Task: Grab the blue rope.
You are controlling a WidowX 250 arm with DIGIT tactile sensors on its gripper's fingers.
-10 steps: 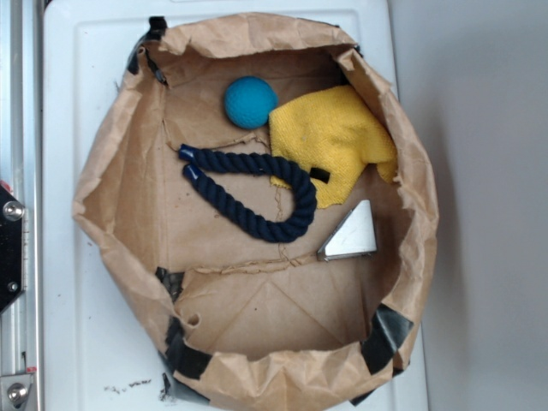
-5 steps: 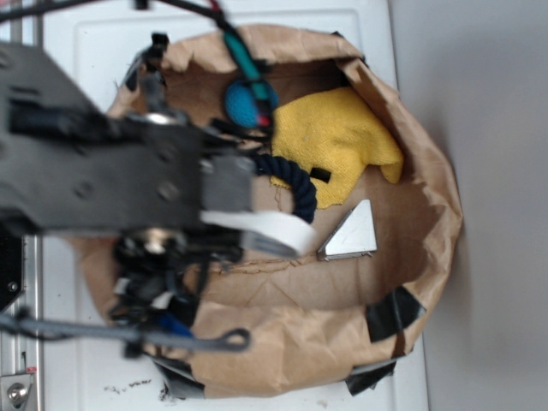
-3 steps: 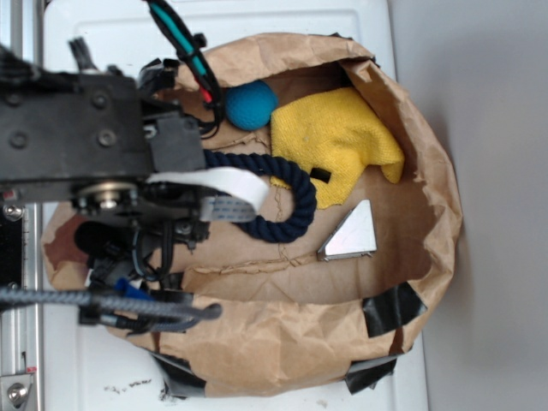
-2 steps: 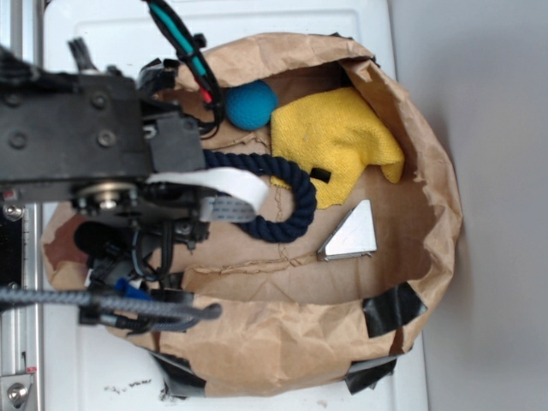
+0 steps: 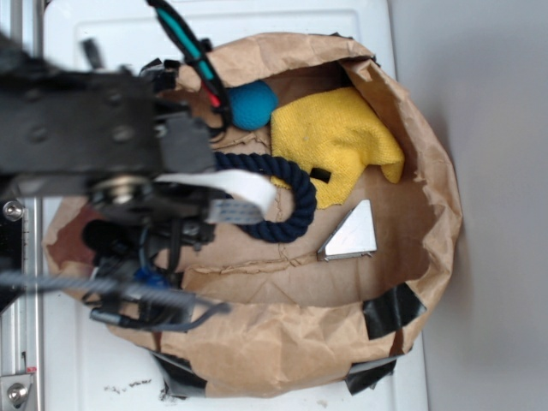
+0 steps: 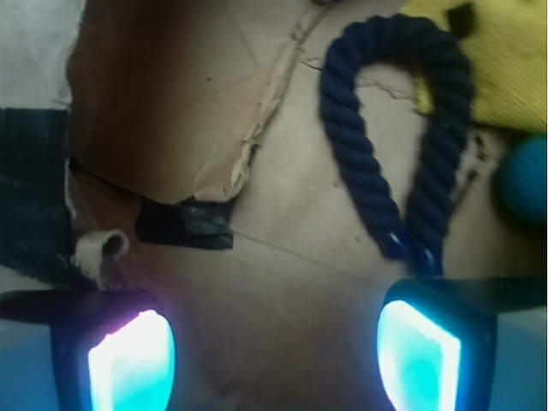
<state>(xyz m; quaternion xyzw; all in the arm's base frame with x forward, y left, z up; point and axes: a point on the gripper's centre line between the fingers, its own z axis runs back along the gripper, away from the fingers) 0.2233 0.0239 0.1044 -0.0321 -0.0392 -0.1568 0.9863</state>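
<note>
At the bottom edge of the wrist view the gripper (image 6: 274, 360) stands wide open, its two glowing teal pads (image 6: 133, 364) far apart with only brown paper floor between them. Just beyond the right pad lie the brighter blue capped ends of the thick dark navy twisted rope (image 6: 385, 137), which runs away from the gripper in a U; nothing grips it. From the exterior view, the black arm (image 5: 94, 154) covers the left part of the crumpled brown paper bag tray (image 5: 428, 214) and hides the rope's ends, leaving its bend showing. A round teal-blue ball (image 5: 253, 104) sits just far of the rope, near the arm. A yellow cloth (image 5: 338, 141) lies to the right, its edge under the rope's bend. A grey triangular metal piece (image 5: 351, 233) rests right of the bend, apart from it. Black tape patches (image 5: 390, 310) mark the tray's near rim, on a white bench (image 5: 111, 43).
</note>
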